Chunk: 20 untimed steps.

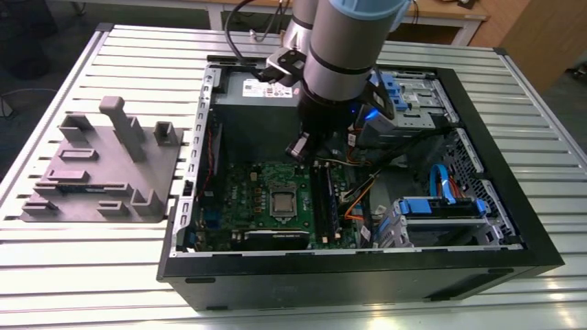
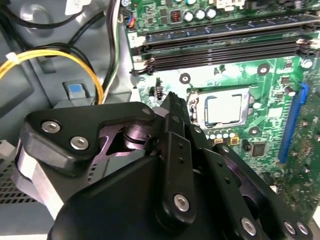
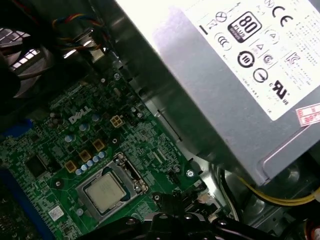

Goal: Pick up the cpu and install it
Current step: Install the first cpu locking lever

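The cpu (image 1: 283, 201) lies flat in the socket of the green motherboard (image 1: 243, 185), its silver-grey top facing up. Both wrist views show it seated inside the socket frame: cpu (image 2: 223, 107), cpu (image 3: 106, 192). My gripper (image 1: 301, 148) hangs inside the open computer case, above the motherboard's far edge and apart from the chip. In the second wrist view its black fingers (image 2: 172, 107) meet at a narrow tip with nothing between them. The gripper (image 3: 175, 202) also shows in the first wrist view, close to the socket's corner.
A grey plastic fixture block (image 1: 101, 172) sits on the slatted table at the exterior view's left. Inside the case are the grey power supply (image 3: 240, 75), black memory slots (image 2: 220, 47), yellow and orange cables (image 2: 60, 55) and a blue drive cage (image 1: 440, 206).
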Each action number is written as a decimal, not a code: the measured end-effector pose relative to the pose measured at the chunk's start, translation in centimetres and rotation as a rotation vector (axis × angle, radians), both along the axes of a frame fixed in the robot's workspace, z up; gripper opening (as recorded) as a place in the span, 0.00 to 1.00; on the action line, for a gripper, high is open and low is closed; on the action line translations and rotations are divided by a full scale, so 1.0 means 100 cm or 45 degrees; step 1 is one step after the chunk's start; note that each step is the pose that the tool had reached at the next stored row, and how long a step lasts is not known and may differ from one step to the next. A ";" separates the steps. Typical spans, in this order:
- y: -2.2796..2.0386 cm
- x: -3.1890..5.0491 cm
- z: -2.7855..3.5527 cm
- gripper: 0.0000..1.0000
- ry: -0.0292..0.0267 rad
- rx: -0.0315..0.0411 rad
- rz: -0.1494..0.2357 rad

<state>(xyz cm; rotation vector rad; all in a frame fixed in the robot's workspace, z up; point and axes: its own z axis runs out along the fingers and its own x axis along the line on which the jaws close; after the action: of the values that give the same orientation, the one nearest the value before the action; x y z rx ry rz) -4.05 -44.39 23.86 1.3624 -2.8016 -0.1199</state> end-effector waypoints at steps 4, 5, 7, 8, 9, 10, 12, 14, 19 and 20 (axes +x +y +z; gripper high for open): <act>-0.0057 0.0000 0.0000 0.10 -0.0001 0.0000 0.004; -0.0070 0.0000 0.0000 0.10 0.0000 -0.0001 0.005; -0.0092 0.0000 0.0000 0.10 0.0000 -0.0002 0.007; -0.0098 0.0000 0.0000 0.10 0.0000 -0.0001 0.007; -0.0099 -0.0001 0.0000 0.10 0.0000 -0.0001 0.007; -0.0099 0.0000 0.0000 0.10 0.0000 -0.0001 0.007; -0.0102 0.0000 0.0000 0.10 0.0000 -0.0001 0.007; -0.0102 0.0000 0.0000 0.10 0.0000 -0.0001 0.007; -0.0103 0.0000 0.0000 0.10 0.0000 -0.0001 0.007; -0.0103 0.0000 0.0000 0.10 -0.0001 0.0000 0.007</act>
<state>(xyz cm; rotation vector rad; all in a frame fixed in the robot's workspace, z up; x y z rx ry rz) -4.04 -45.42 23.86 1.3702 -2.7976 -0.1198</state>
